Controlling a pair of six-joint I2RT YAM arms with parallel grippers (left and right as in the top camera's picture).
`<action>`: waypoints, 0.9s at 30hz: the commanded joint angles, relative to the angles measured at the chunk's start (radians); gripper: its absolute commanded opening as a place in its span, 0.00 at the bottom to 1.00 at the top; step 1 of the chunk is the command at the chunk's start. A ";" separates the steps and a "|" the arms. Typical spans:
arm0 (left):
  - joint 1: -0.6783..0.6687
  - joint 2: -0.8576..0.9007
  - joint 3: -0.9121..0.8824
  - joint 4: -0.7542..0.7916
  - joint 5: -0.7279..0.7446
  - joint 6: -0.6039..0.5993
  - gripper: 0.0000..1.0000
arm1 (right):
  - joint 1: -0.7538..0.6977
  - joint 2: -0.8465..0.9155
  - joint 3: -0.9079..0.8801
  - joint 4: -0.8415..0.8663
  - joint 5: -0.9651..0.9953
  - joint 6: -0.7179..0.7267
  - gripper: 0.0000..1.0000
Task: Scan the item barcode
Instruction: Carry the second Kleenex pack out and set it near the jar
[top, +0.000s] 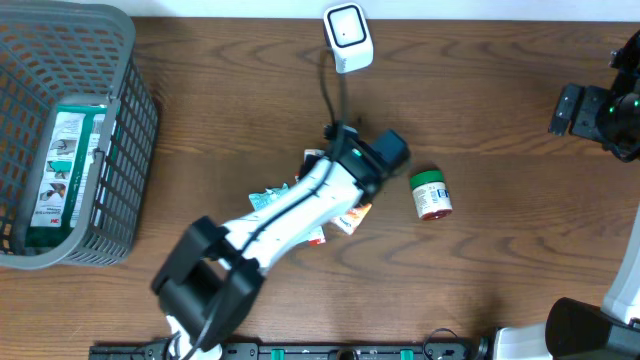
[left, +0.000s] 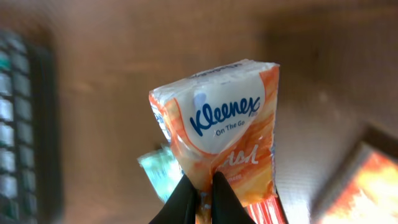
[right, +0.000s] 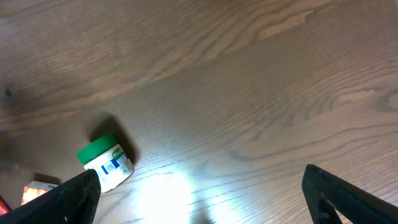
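An orange and white Kleenex tissue pack (left: 221, 134) hangs above the wooden table, with my left gripper (left: 200, 185) shut on its lower edge. Its printed front faces the left wrist camera; no barcode shows there. In the overhead view the left arm (top: 300, 205) reaches to the table's middle and hides the pack. The white scanner (top: 347, 38) stands at the far edge, beyond that arm. My right gripper (right: 202, 196) is wide open with nothing in it, above bare wood, near a green-lidded jar (right: 106, 163).
A grey basket (top: 125, 110) at the left holds a flat green and white package (top: 65, 165). Loose packets (top: 352, 215) lie under the left arm. The jar (top: 431, 195) lies to its right. The right arm (top: 605, 105) sits at the far right edge.
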 joint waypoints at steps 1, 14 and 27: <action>-0.060 0.034 -0.001 0.054 -0.271 0.054 0.07 | -0.002 0.003 0.011 0.000 -0.001 0.013 0.99; -0.098 0.209 -0.001 0.217 -0.328 0.427 0.07 | -0.002 0.003 0.011 0.000 -0.001 0.012 0.99; -0.097 0.236 -0.001 0.228 -0.288 0.499 0.07 | -0.002 0.003 0.011 0.000 -0.001 0.012 0.99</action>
